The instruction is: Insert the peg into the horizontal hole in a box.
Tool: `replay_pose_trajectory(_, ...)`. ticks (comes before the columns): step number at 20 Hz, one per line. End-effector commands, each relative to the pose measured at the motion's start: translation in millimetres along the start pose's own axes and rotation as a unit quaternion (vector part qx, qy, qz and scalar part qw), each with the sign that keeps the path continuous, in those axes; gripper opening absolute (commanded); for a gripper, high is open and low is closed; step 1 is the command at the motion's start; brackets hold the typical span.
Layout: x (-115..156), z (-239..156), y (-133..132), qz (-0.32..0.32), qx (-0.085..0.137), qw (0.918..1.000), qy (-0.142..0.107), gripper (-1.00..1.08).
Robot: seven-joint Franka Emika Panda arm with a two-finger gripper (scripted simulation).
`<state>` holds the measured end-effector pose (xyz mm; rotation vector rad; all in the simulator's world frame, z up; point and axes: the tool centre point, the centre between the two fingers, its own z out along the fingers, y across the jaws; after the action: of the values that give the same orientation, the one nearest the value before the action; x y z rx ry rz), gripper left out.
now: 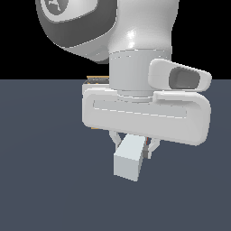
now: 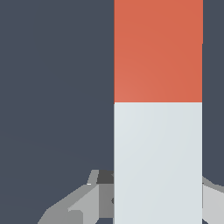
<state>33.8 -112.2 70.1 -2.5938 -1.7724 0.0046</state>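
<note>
On my exterior feed the arm fills most of the frame, wrist and hand seen close up. At the exterior view's left edge of the hand, a thin tan sliver (image 1: 97,80) peeks out behind the gripper body, with another scrap of tan lower down at the hand's left corner. That looks like the box, mostly hidden; I can't see its face or the hole from here.

Moving right, the gripper (image 1: 131,145) hangs below the white hand block, fingers pointing down. The two fingers (image 1: 113,138) sit on either side of the peg (image 1: 129,158), clamped against its white end. The white end points toward the camera and slightly down, lifted clear of the dark floor (image 1: 40,180). A thin line of red shows just behind the right finger, so the red part runs away from the camera, behind the hand, toward where the tan sliver is. Can't tell whether the far tip touches the box.

On my wrist feed, floor on one side, then the peg (image 2: 158,109) running the full height of the frame: white half near the fingers, red-orange half beyond. Grey finger parts (image 2: 83,201) show on both sides of the white half, pressed to it. No box visible in this feed.
</note>
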Motion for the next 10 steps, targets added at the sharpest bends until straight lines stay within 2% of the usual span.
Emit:
replay_pose_trajectory(1,21.2,-10.9,-1.6,-0.051,-0.002,0.9987,0.0,-1.0)
replay_pose_trajectory(10,66.4,-31.0,-17.0,-0.163,-0.001,0.9866,0.001,-1.0)
